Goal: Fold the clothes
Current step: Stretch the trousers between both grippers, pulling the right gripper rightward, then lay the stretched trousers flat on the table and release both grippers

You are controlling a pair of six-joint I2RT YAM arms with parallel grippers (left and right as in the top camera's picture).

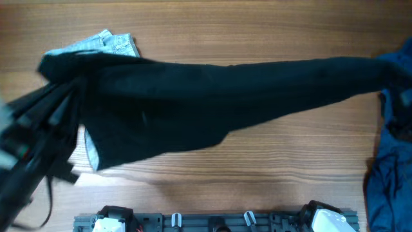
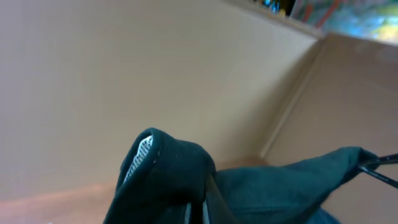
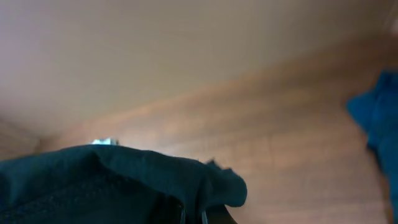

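The black shorts [image 1: 212, 96] hang stretched in a long band across the worktop [image 1: 257, 187], from the far left to the far right edge. They are widest at the left, narrowing toward the right. A pale lining [image 1: 91, 149] shows at their near left corner.

The left claw [image 2: 196, 214] is pinched narrow on a bunched fold of the shorts; cloth covers most of its fingers. The left arm [image 1: 29, 138] slants in from the near left. The right claw [image 3: 193, 216] is likewise closed on the other end, with cloth draped over it and only a thin slit between its fingers showing.

Denim [image 1: 109, 44] lies at the far left, partly under the shorts. A blue cloth [image 1: 389, 161] sits crumpled at the right edge, just beside the shorts' right end.
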